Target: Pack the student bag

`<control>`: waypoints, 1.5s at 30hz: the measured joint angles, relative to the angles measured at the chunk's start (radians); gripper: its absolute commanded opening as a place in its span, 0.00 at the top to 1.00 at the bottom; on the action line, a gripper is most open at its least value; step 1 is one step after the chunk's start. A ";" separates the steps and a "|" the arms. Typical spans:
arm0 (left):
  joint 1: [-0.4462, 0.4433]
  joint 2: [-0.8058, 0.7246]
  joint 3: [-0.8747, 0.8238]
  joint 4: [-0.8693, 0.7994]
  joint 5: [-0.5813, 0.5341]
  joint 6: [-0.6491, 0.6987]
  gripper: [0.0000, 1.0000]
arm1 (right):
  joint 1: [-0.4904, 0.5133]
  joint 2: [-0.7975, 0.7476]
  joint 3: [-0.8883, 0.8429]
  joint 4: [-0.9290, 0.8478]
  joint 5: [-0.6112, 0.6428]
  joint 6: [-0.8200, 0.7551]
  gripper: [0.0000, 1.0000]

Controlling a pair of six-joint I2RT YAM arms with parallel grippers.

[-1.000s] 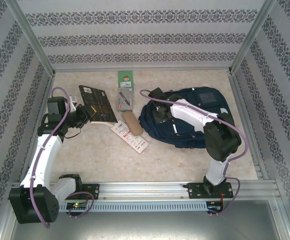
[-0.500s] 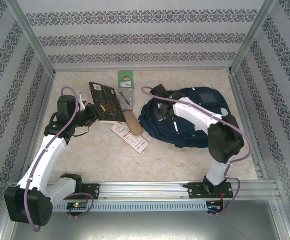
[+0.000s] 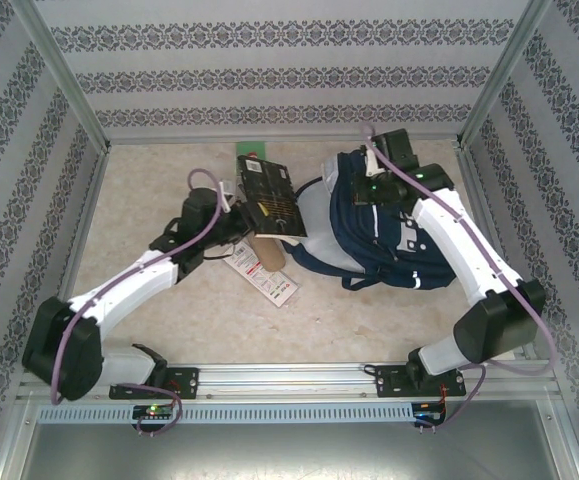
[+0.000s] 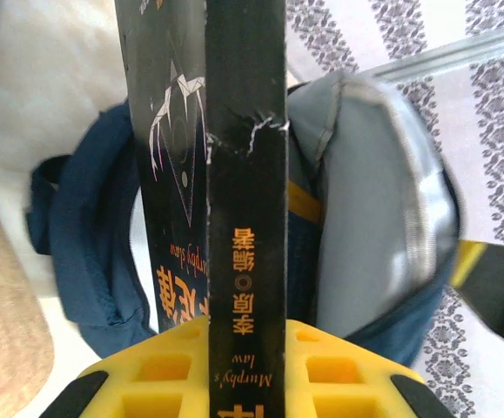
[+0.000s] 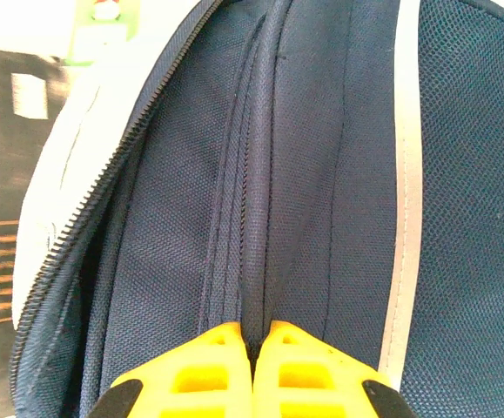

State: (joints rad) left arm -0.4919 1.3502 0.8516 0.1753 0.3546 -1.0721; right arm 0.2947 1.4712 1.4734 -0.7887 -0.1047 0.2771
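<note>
The student bag [image 3: 389, 235] sits toward the far right of the table [image 3: 349, 320], with its grey-lined mouth facing the left arm. Right gripper [image 5: 253, 348] — jaws fully closed, pinching a fold of navy fabric beside the zipper at the bag's top. Left gripper [image 4: 247, 374] — narrowly parted, clamped on the spine end of a black book [image 3: 272, 197], which is just beside the bag's opening. A tan pouch [image 3: 266, 250] lies on the table below the book.

Bright diffuse light, soft shadows; left wrist view: glare, student bag [image 4: 86, 244] blurred
</note>
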 measured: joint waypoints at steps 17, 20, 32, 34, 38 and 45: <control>-0.306 0.424 0.222 0.398 -0.098 -0.116 1.00 | -0.149 -0.025 0.000 0.021 -0.224 0.034 1.00; -0.311 0.425 0.222 0.409 -0.098 -0.118 1.00 | -0.150 -0.025 0.000 0.022 -0.226 0.034 1.00; -0.312 0.522 0.222 0.534 -0.053 -0.146 1.00 | -0.171 -0.025 0.000 0.027 -0.267 0.064 1.00; -0.314 0.552 0.214 0.536 -0.048 -0.149 1.00 | -0.171 -0.025 0.000 0.031 -0.271 0.065 1.00; -0.316 0.600 0.206 0.517 -0.040 -0.145 1.00 | -0.174 -0.025 0.000 0.038 -0.277 0.068 1.00; -0.323 0.692 0.247 0.511 -0.026 -0.145 1.00 | -0.175 -0.025 -0.001 0.042 -0.290 0.089 1.00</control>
State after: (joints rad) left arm -0.8146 2.0422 1.0988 0.6865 0.3286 -1.2167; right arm 0.1196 1.4460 1.4723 -0.7471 -0.3946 0.3656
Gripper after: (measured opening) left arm 0.176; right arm 0.044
